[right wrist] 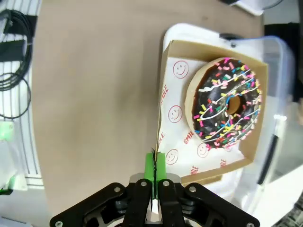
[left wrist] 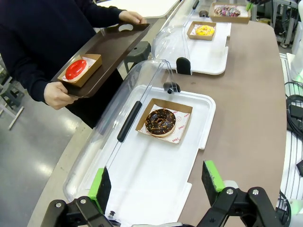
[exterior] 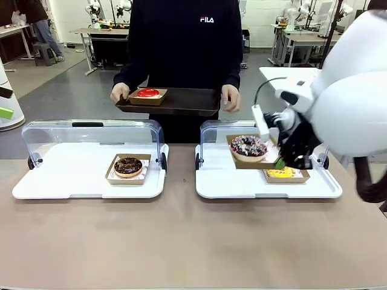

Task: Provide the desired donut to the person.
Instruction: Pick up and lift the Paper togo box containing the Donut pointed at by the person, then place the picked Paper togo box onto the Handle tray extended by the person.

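Note:
A chocolate donut with coloured sprinkles (exterior: 248,145) (right wrist: 227,105) lies in a cardboard tray (exterior: 254,163) (right wrist: 208,172). My right gripper (exterior: 280,162) (right wrist: 155,163) is shut on that tray's edge and holds it above the right white tray (exterior: 224,181). Across the table the person (exterior: 181,42) holds a brown serving tray (exterior: 187,99) (left wrist: 113,47) in both hands, with a red donut (exterior: 147,92) (left wrist: 75,69) in its own cardboard tray on it. My left gripper (left wrist: 156,182) hangs open over the left white tray (left wrist: 156,179).
A chocolate donut (exterior: 128,166) (left wrist: 160,121) in a cardboard tray sits on the left white tray (exterior: 66,175). A yellow donut (exterior: 283,173) (left wrist: 204,30) sits on the right one. Both trays have clear lids (exterior: 91,136) raised at the back. The near tabletop (exterior: 181,241) is bare.

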Available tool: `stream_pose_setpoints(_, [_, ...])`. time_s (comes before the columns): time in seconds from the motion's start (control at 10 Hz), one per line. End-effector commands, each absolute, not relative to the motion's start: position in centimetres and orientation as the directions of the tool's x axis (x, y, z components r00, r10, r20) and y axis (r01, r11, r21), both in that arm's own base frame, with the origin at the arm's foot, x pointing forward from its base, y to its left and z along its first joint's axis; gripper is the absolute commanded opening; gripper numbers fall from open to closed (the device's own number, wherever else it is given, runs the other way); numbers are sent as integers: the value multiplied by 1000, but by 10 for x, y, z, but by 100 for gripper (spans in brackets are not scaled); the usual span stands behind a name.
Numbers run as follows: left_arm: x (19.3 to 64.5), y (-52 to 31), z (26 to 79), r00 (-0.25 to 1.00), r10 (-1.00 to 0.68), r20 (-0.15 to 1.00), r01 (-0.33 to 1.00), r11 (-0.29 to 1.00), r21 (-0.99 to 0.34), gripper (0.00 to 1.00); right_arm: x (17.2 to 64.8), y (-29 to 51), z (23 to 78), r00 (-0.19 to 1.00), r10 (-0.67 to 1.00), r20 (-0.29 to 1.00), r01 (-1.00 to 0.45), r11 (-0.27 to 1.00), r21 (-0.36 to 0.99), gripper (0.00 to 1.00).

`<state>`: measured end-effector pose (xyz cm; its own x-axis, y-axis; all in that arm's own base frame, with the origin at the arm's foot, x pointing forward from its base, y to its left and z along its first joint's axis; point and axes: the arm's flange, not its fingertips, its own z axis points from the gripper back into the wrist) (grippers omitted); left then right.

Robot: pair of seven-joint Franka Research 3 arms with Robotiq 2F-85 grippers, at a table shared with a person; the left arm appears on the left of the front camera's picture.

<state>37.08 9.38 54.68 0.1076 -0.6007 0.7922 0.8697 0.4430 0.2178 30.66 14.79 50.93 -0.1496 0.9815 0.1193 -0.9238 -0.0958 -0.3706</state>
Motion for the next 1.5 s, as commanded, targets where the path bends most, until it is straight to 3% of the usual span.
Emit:
stream_pose_setpoints(0.0, [370,94,547,104,-595,797,870,443,218,100,283,128,520,-190,976,109,-906,-132,-402,0])
stream_pose_setpoints(0.3, [370,94,547,104,-595,797,870,443,218,100,315,141,532,-203,974,102,-915,-151,-373,0])
stream_pose_setpoints(0.4, [370,94,547,104,-595,797,870,443,218,100,285,131,541,-179,976,120,-900,-113,-421,0])
stream_pose_setpoints(1.4, [370,94,547,104,-595,797,870,443,218,100,285,131,541,-179,976,120,-900,-113,-421,0])
